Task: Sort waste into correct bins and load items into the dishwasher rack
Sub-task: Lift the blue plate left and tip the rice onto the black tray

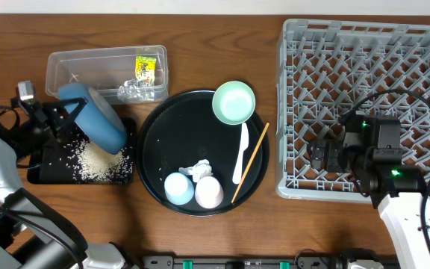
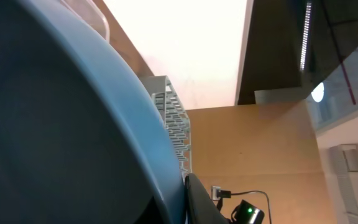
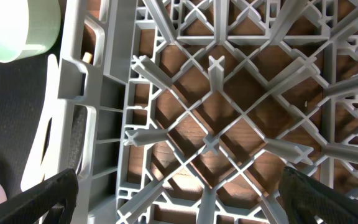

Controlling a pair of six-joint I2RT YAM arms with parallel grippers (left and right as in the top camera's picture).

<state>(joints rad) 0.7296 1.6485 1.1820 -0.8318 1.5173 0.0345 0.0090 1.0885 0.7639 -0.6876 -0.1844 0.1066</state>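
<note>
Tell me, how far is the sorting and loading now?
Done: wrapper in the clear tub, rice in the shallow black tray. In hand: left gripper tilts the light blue bowl over that tray. Left: white scrap, mint-green bowl, cups, knife, chopstick on the round tray; rack holds nothing.

Brown wood-grain desk (image 1: 200, 239), pale strip (image 1: 125, 6) along its far edge, bright whitish ceiling (image 2: 191, 37), tan wall (image 2: 260, 149) with a socket (image 2: 217, 191), dark overhead panel (image 2: 272, 43), lit strip light (image 2: 304, 43), blurry white units (image 2: 350, 180) far right
</note>
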